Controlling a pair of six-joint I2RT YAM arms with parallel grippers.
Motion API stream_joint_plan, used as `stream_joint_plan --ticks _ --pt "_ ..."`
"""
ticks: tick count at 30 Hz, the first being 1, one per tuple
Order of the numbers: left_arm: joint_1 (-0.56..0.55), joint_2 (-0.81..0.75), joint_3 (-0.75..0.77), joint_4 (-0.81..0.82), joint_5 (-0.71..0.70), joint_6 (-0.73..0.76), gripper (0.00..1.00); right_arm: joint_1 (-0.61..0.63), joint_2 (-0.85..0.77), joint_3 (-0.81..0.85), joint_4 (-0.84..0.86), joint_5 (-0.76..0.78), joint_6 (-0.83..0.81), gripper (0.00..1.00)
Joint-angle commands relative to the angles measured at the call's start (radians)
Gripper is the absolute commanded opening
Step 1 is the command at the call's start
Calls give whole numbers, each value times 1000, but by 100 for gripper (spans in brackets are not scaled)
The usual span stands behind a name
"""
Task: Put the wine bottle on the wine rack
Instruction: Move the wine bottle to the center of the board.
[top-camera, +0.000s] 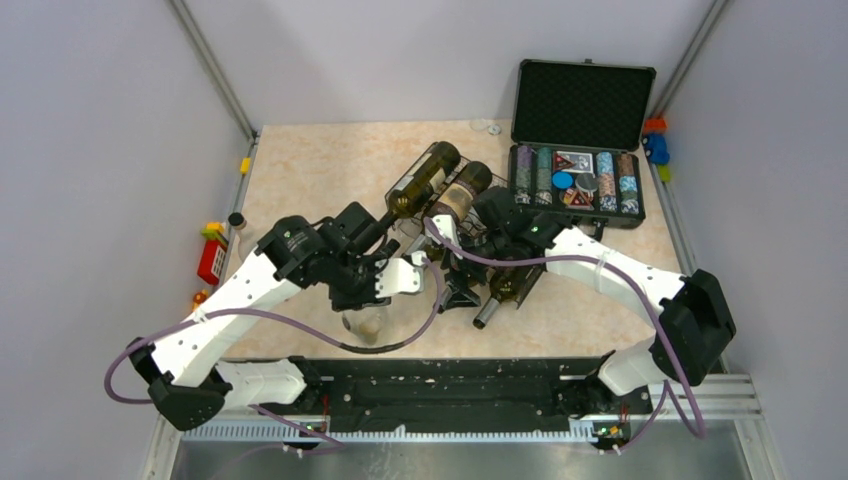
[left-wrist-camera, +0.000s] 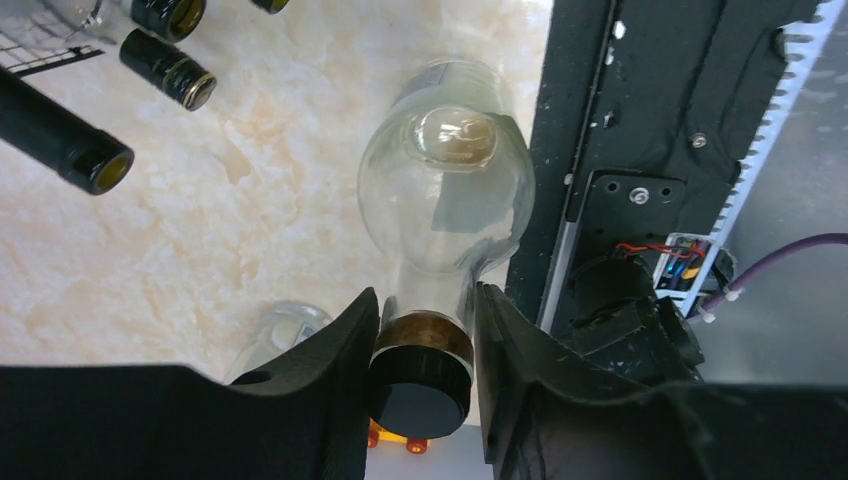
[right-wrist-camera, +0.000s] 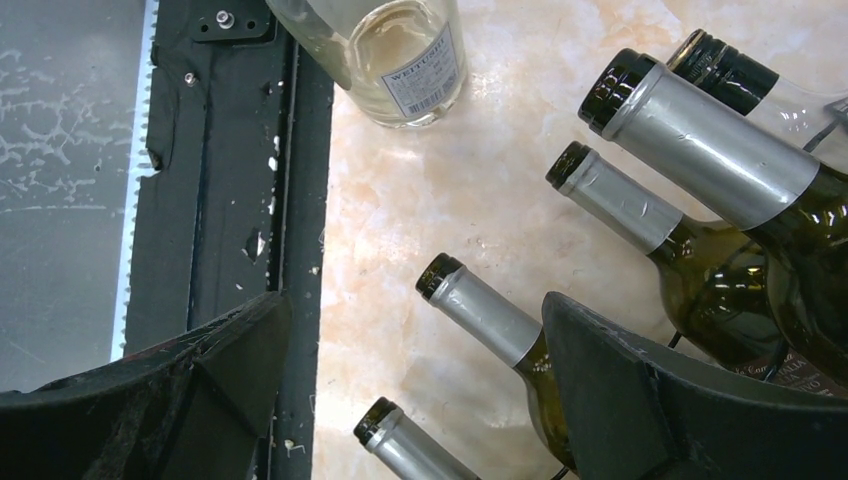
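Top view: we log wine bottle (top-camera: 365, 325) held in left claw, near side of wine rack (top-camera: 470, 228), well apart, not yet cradled.
Left wrist: left claw (left-wrist-camera: 428, 305) clamps its slim neck under black cap (left-wrist-camera: 420, 390); narrowest hold, we judge. Clear rounded glass, smooth.
Right wrist: right claw (right-wrist-camera: 415, 315) spread wide, empty, above foil-capped green bottles (right-wrist-camera: 700, 140) on rack.

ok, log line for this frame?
left jaws: closed on clear bottle neck | bottle: held in left jaws, not racked | right jaws: open, above dark bottles
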Motion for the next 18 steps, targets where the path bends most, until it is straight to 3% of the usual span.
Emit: stream_joint_plan --ticks 1,5,18 --pt "8 -2 -13 29 24 -1 32 6 -36 2 17 -3 -18 98" --pt "8 3 -2 31 41 -12 1 6 -36 12 20 -4 -15 98" --pt "15 41 112 133 206 -133 0 6 -18 167 -37 -76 4 98"
